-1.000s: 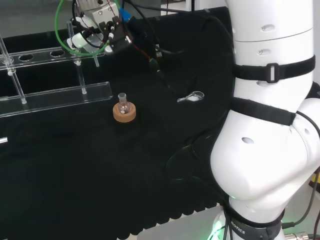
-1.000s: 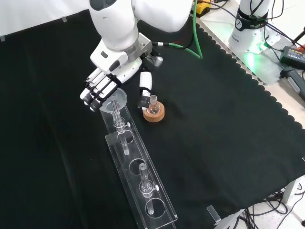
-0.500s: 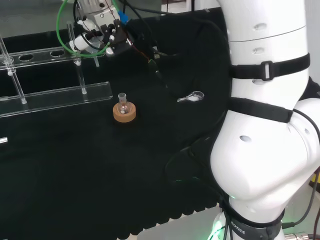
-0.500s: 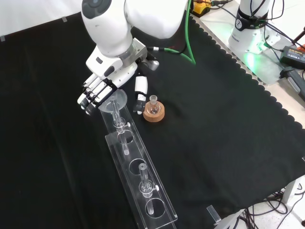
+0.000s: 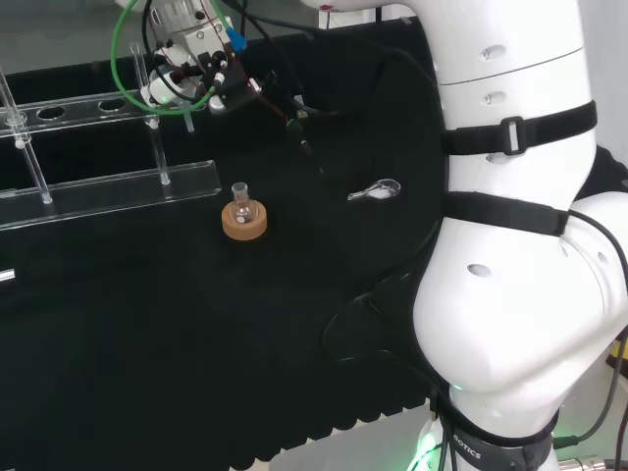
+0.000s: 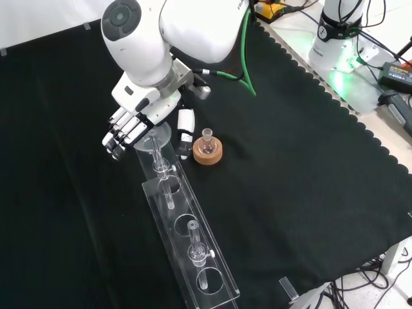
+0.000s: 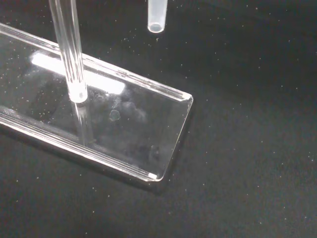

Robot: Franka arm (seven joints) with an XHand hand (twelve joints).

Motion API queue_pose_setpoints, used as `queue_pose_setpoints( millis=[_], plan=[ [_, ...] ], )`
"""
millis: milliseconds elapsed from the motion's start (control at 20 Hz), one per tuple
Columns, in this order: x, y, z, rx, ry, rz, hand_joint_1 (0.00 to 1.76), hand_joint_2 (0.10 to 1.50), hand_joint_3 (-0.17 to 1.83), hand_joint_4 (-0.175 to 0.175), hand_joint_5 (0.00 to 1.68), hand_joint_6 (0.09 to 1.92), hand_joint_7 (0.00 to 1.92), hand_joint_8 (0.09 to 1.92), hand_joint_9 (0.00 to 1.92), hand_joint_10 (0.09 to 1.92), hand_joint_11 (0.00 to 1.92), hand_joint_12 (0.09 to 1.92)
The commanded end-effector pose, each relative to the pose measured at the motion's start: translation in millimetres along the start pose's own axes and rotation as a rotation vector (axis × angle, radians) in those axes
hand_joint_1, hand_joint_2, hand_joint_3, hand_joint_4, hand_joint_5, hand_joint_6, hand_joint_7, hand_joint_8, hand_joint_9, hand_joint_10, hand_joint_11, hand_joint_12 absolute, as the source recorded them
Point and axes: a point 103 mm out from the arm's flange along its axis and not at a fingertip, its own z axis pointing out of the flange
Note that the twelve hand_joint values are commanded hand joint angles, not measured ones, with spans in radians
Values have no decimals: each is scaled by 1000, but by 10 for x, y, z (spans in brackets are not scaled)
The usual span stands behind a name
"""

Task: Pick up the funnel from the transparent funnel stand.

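Front view, upper left: hand [image 6: 129, 126] poised over the far end of the transparent funnel stand [image 6: 187, 235], fingers [image 6: 118, 136] extended and relaxed, thumb [image 6: 185, 123] apart, nothing held. Just right of the fingers: funnel [image 6: 157, 138] seated in the stand's top hole. Further right: small flask [image 6: 206, 136] on cork ring [image 6: 208, 153].

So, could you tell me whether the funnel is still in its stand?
In: the funnel sits in the stand's end hole, stem hanging down.
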Motion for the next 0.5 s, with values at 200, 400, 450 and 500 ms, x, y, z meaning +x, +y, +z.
queue_pose_setpoints(
  millis=[200, 400, 450, 500],
  plan=[
    [-100, -31, -52, -34, -19, 11, 0, 874, 33, -71, 160, 87, 20, 301, 43, 958, 158, 1556],
    [-107, -28, -50, -37, -13, 16, 0, 875, 37, -112, 194, 87, 0, 702, 166, 1036, 273, 1508],
    [-106, -18, -46, -33, -10, 18, 0, 875, 38, -124, 202, 87, 0, 784, 209, 1042, 309, 1492],
    [-122, -25, -45, -36, -3, 20, 0, 876, 39, -136, 211, 87, 0, 856, 250, 1046, 348, 1475]
  ],
)
